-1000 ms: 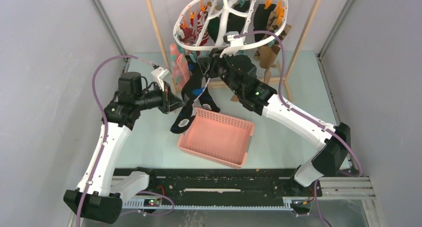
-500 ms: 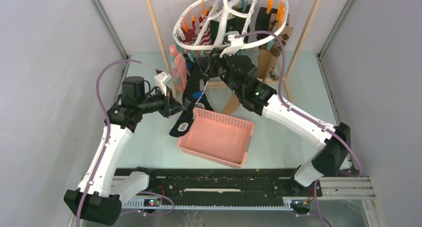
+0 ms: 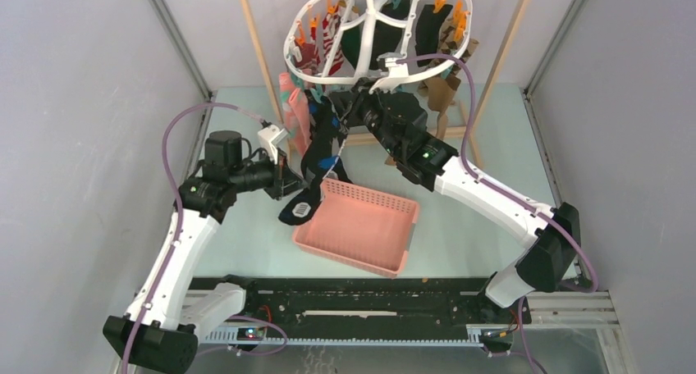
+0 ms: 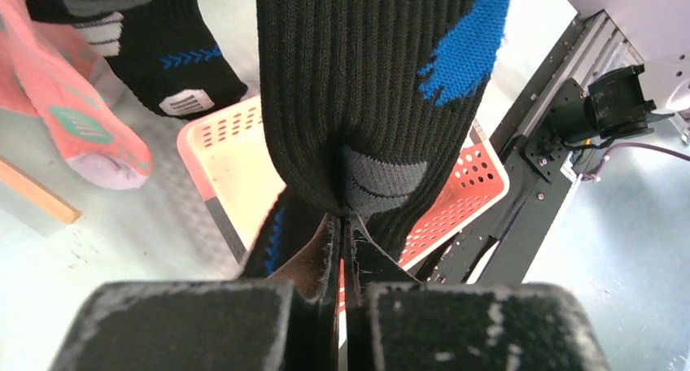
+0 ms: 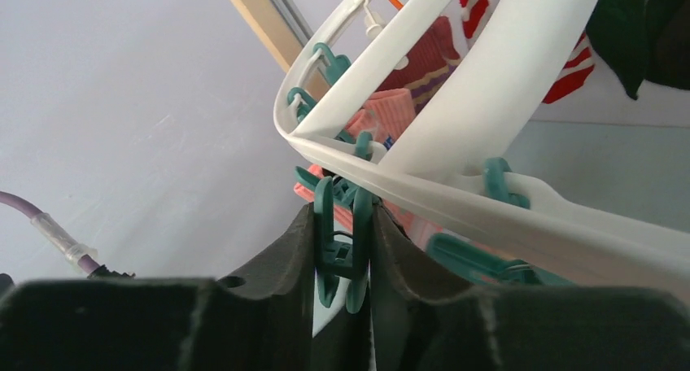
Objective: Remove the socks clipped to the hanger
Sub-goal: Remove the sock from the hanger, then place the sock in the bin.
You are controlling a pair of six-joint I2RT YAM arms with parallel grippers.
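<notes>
Pale green worktop (image 3: 246,243) between grey walls (image 3: 74,144) bore a pink basket (image 3: 345,257); our left jaws pinched a black sock (image 4: 358,102), right jaws squeezed a teal clothespin (image 5: 335,241).

A pink perforated basket (image 3: 361,226) sits on the pale table (image 3: 460,251) before a light wooden rack frame (image 3: 259,50).

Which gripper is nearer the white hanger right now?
Right. The right gripper is up at the hanger, squeezing a teal clothespin hanging from it. The left gripper is lower down, shut on a black sock beside the pink basket.
</notes>
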